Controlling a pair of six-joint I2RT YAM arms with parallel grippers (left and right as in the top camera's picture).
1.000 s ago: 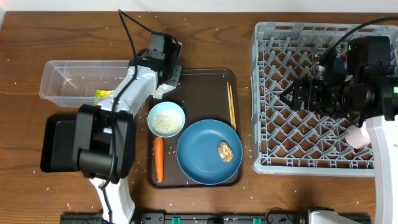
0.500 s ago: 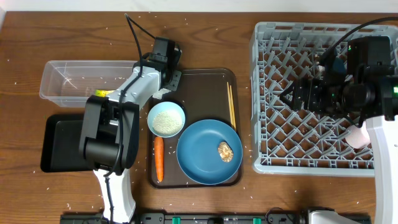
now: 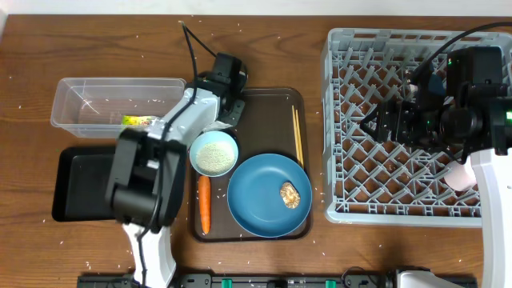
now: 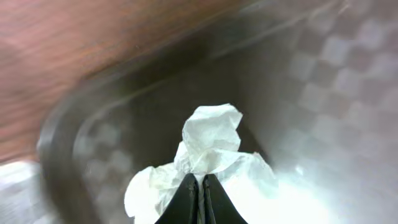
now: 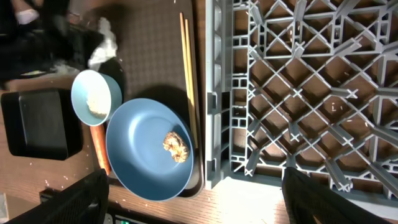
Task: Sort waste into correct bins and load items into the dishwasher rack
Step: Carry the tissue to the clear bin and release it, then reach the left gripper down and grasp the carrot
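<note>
We are looking at a wooden table [image 3: 280, 64] that is carrying a clear tub [image 3: 72, 100], a black tray [image 3: 80, 184], a brown serving tray [image 3: 268, 120], a grey rack [image 3: 344, 120] and scattered white grains [image 3: 239, 27].

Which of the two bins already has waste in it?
The clear plastic tub, holding the yellow-green wrapper; the visible part of the black tray beside it looks bare.

Dark brown serving tray [image 3: 268, 120] with checkered surface, lying flat on reddish wooden table [image 3: 280, 48]
</note>
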